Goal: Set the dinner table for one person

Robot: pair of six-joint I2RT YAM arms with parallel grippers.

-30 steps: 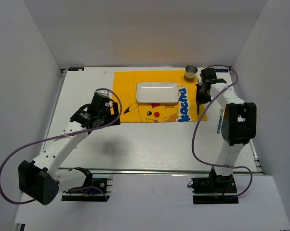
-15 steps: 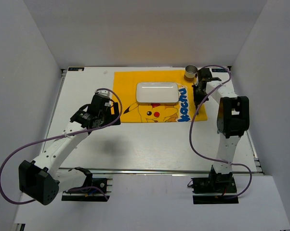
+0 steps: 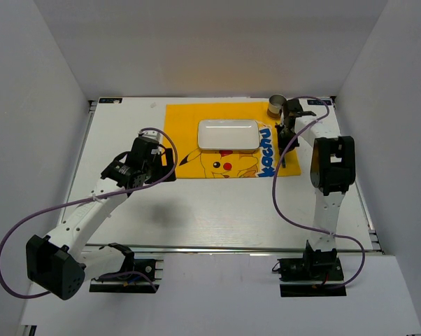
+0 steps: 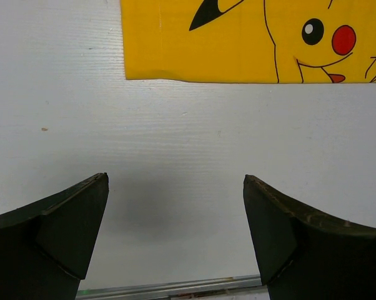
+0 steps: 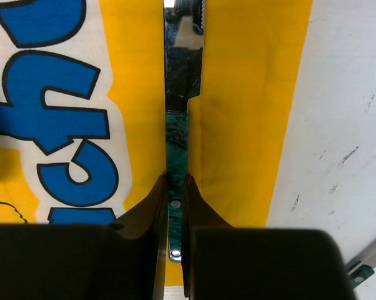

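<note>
The white dinner table [image 3: 217, 210] carries a yellow Pikachu mat [image 3: 186, 122] with a white rounded plate [image 3: 228, 135] on it. My right gripper [image 3: 286, 140] is over the mat's right strip, shut on a knife [image 5: 183, 62] by its green handle [image 5: 177, 134]. The blade points away from the gripper [image 5: 175, 187], along the mat [image 5: 250, 94] and parallel to its right edge; I cannot tell whether it touches the cloth. My left gripper [image 3: 165, 164] is open and empty above bare table [image 4: 188, 137], just off the mat's near left corner [image 4: 238, 37].
A small metal cup [image 3: 277, 106] stands on the mat's far right corner, close to my right wrist. Another green-handled utensil [image 5: 370, 261] lies on the table right of the mat. A metal rail [image 4: 169, 289] runs along the table's near edge.
My right arm has swung left, its elbow folding in toward the mat, carrying the knife slightly left over the mat's right strip. The left arm has not moved.
</note>
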